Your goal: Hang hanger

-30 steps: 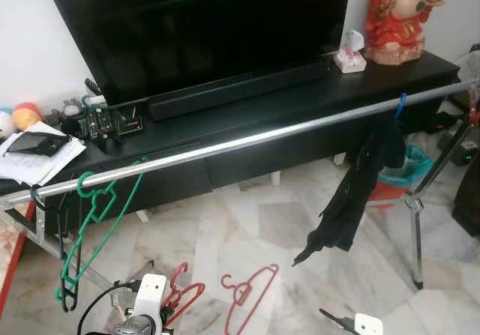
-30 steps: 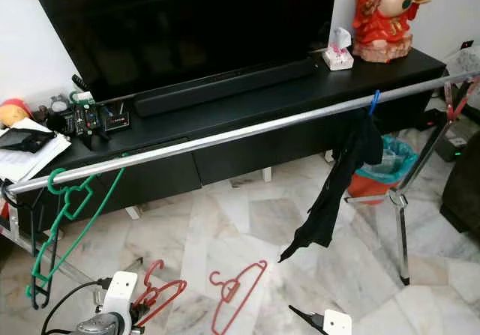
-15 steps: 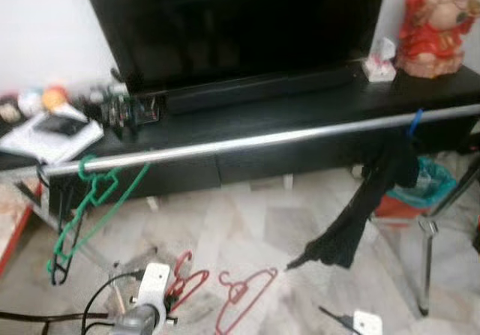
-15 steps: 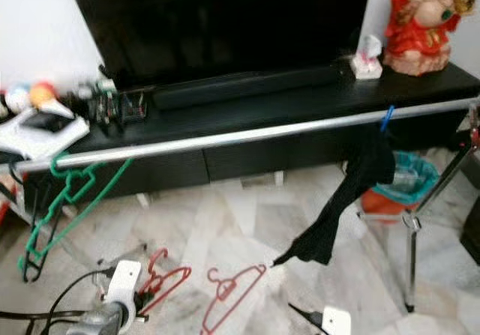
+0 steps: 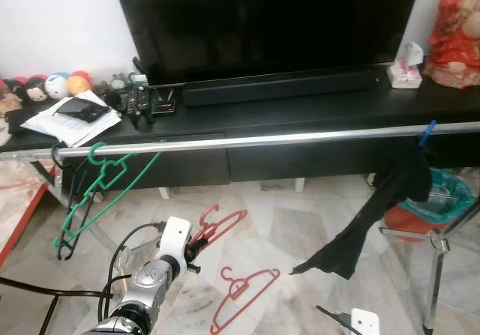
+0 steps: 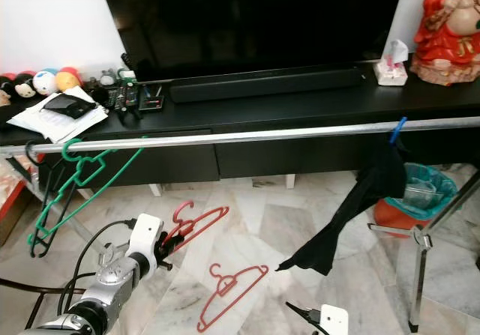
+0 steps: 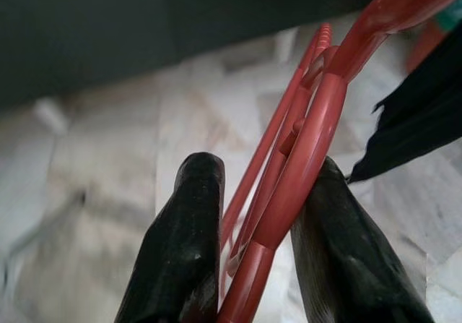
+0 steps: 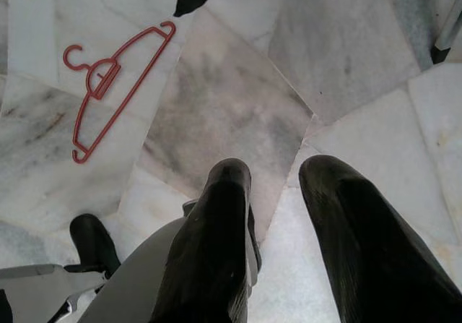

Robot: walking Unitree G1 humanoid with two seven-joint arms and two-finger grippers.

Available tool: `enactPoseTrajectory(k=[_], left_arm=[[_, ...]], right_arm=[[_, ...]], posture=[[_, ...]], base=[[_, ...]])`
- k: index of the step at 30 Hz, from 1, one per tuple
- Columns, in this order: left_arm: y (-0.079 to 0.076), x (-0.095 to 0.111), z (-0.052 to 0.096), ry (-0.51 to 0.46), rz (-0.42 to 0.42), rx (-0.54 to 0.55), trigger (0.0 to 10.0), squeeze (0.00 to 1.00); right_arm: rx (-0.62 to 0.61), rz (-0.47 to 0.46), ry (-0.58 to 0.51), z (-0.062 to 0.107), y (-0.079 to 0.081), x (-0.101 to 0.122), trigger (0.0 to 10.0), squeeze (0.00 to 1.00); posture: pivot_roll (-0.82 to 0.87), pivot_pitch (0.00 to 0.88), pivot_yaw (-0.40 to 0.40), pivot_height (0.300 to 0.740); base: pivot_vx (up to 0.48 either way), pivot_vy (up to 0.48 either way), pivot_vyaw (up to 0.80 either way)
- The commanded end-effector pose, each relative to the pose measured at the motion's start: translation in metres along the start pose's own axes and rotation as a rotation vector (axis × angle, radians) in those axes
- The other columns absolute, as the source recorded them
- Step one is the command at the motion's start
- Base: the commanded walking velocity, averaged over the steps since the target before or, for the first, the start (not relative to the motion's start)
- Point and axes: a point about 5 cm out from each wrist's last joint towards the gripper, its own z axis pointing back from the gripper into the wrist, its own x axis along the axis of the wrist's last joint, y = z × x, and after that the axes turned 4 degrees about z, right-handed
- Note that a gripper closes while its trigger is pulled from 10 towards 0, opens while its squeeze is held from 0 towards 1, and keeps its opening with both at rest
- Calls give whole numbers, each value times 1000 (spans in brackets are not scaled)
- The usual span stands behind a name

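Rail spans the room in front of the TV cabinet. Hanger hangs at its left end, garment toward the right. Below, left gripper clamps a second hanger; third hanger lies on floor just right of it. Bin right, behind garment.

No writing, label, brand or number could be read on anything in these views.

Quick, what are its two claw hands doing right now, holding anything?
Left gripper: shut on the red hanger, lifted off the floor.
Right gripper: open, holding nothing, above the marble floor.
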Motion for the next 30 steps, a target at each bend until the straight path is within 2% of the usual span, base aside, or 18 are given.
enactPoseTrajectory(k=[1,4,9,12,16,18,20,25,27,28,30], left_arm=[[0,14,-3,-41,-82,-47,10000,0],[-1,22,-3,-61,-166,-125,10000,0],[-4,41,-7,-110,-206,-189,10000,0],[-9,60,-14,-172,-212,-207,10000,0],[-10,85,-23,-236,-141,-155,10000,0],[-10,86,-24,-238,-134,-149,10000,0],[-5,93,-28,-242,-82,-73,10000,0],[5,98,-30,-240,-12,36,10000,0],[6,98,-30,-234,-8,56,10000,0],[10,99,-31,-213,-33,109,10000,0],[12,99,-31,-204,-52,135,10000,0]], right_arm=[[1,-1,2,0,1,-1,10000,0],[2,3,2,0,1,-1,10000,0],[4,6,2,0,1,-1,10000,0],[4,5,1,0,1,-1,10000,0],[2,3,1,0,2,-1,10000,0],[2,2,1,0,2,-1,10000,0],[2,2,1,0,2,-1,10000,0],[1,0,1,0,2,-1,10000,0],[1,0,2,0,2,-1,10000,0],[2,1,2,0,2,-1,10000,0],[2,2,2,0,2,-1,10000,0]], posture=[[-240,0,91,740],[-237,0,91,740],[-235,0,94,740],[-237,0,96,740],[-243,0,100,740],[-243,0,100,740],[-245,0,100,740],[-248,0,101,740],[-248,0,101,740],[-246,0,99,740],[-246,0,99,740]], base=[[0,0,0],[0,0,0],[0,0,0],[0,0,0],[0,0,0],[0,0,0],[0,0,0],[0,0,0],[0,0,0],[0,0,0],[0,0,0]])
